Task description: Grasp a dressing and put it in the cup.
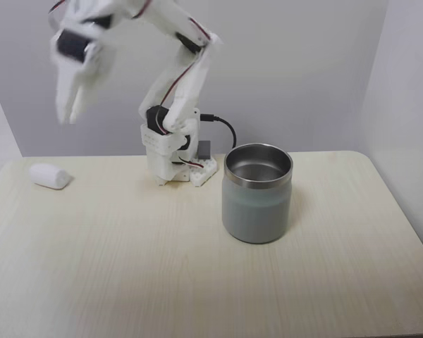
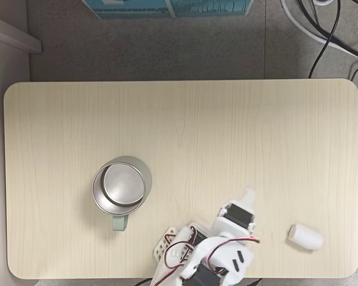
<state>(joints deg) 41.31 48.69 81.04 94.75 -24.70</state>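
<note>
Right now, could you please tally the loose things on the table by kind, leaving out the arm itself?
Gauze dressing: 1, lying on its side near the table's left edge in the front fixed view.
Metal cup: 1, upright and empty.
Total: 2 things on the wooden table.

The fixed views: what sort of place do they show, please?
Probably a small indoor test bench for a hobby robot arm: a pale wooden table against plain grey walls, loose black cables on the floor, and only a cup and a dressing set out.
</note>
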